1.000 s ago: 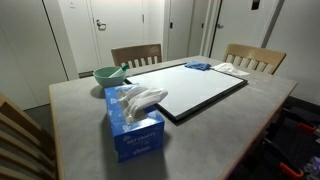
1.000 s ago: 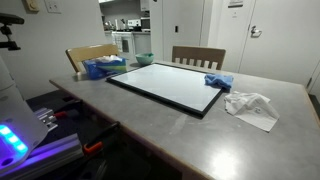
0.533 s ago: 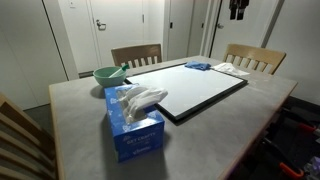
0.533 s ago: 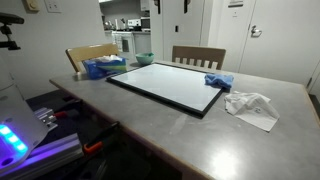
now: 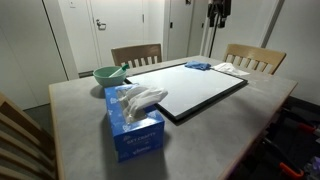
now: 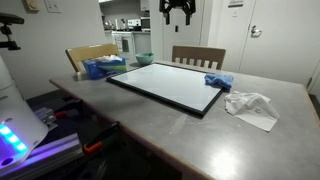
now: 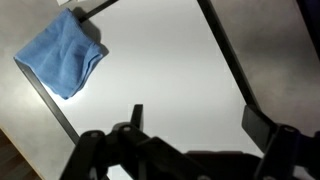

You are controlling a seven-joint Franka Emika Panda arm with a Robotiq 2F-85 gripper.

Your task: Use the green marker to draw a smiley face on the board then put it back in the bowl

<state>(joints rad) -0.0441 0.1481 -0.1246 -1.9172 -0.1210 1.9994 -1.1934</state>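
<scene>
The board (image 5: 190, 88) lies flat on the grey table and its white face is blank; it also shows in the other exterior view (image 6: 168, 85) and fills the wrist view (image 7: 170, 70). The pale green bowl (image 5: 104, 75) stands past the board's end, small in the far view (image 6: 144, 58). The green marker (image 5: 120, 68) leans out of the bowl as a slim pale stick. My gripper (image 5: 218, 12) hangs high above the board's far side, also seen in an exterior view (image 6: 178, 10). In the wrist view the gripper (image 7: 198, 120) is open and empty.
A blue tissue box (image 5: 133, 120) stands near the bowl (image 6: 103, 68). A blue cloth (image 7: 65, 55) lies at the board's corner (image 6: 217, 81). Crumpled white paper (image 6: 252, 105) lies on the table beyond it. Wooden chairs (image 5: 136, 55) stand round the table.
My gripper has come into view at the top of both exterior views, moving sideways over the board and slightly down. Nothing on the table has moved.
</scene>
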